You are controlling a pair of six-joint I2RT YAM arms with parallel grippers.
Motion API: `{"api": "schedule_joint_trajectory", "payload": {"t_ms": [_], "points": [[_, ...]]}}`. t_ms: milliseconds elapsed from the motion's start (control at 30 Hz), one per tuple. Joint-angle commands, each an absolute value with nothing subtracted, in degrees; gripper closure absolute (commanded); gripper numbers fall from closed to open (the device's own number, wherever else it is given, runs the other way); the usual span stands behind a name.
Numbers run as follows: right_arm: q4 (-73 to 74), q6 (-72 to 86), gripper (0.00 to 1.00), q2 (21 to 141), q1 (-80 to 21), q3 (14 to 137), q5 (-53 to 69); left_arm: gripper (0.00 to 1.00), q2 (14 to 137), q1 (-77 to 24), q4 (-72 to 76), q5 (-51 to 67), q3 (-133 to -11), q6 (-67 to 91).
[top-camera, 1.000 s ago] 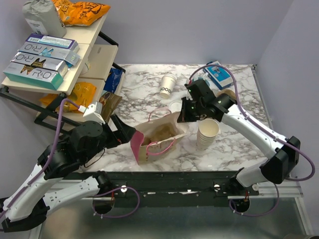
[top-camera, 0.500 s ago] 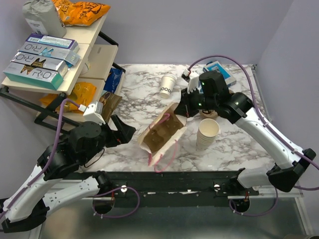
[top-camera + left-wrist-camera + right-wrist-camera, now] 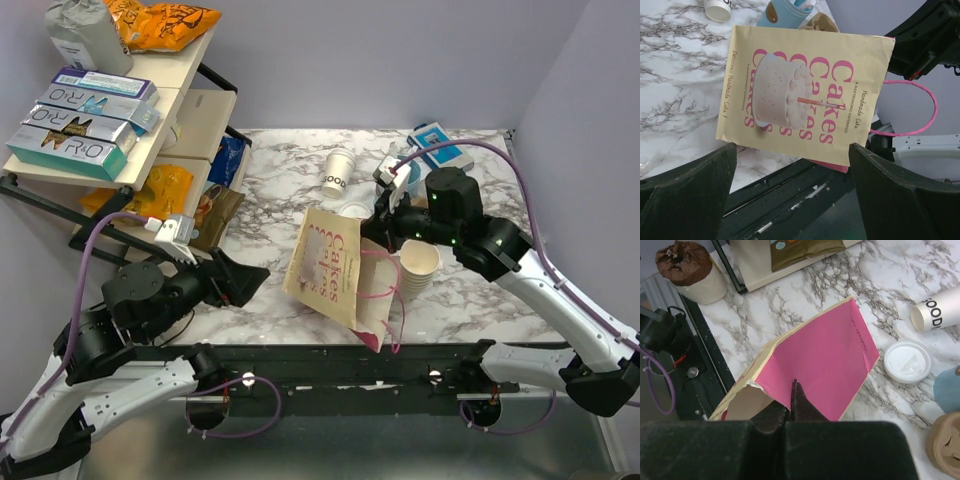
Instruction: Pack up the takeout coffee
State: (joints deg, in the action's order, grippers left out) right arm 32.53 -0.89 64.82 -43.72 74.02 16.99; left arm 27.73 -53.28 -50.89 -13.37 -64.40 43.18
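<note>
The takeout coffee (image 3: pixel 337 172), a white paper cup with dark lettering, rests at the back of the marble table and shows in the right wrist view (image 3: pixel 938 314). A cream paper bag (image 3: pixel 335 265) printed with "Cakes" and a cake hangs tilted above the table's front. My right gripper (image 3: pixel 385 228) is shut on the bag's top edge beside the pink side panel (image 3: pixel 825 365). My left gripper (image 3: pixel 240 275) stands wide open, left of the bag. Its printed face (image 3: pixel 800 95) lies beyond the left fingers (image 3: pixel 700 185), untouched. The pink handles (image 3: pixel 920 115) dangle loose.
A loose white lid (image 3: pixel 908 361) lies on the marble near a light-blue mug (image 3: pixel 947 387). A stack of lidless cream cups (image 3: pixel 417 268) stands right of the bag. A shelf with boxes and snack bags (image 3: pixel 120 110) fills the left. A blue box (image 3: pixel 440 148) sits at the back right.
The right gripper has lifted the bag off the table and turned it, so it now hangs with its printed face showing. The left arm has barely moved.
</note>
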Motion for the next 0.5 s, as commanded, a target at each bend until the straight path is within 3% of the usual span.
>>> {"api": "schedule_joint_trajectory", "payload": {"t_ms": [0,167,367,400,467], "points": [[30.67,1.91,0.99,65.56,-44.56,75.58,15.65,0.01,29.35,-53.35,-49.57,-11.77,-65.39,41.57],[44.44,9.92,0.99,74.34,-45.79,88.04,13.37,0.01,32.6,-53.35,-47.82,-10.37,-65.74,40.17],[53.85,17.04,0.99,81.9,-45.7,91.58,2.12,0.01,38.14,-53.35,-47.99,-11.77,-68.55,39.37],[55.09,19.05,0.88,84.35,-44.4,92.1,1.94,0.01,39.01,-53.35,-48.08,-11.95,-69.08,39.55],[56.33,19.51,0.52,86.56,-42.72,91.76,4.48,0.01,39.81,-53.35,-49.3,-13.09,-69.78,40.25]]}}
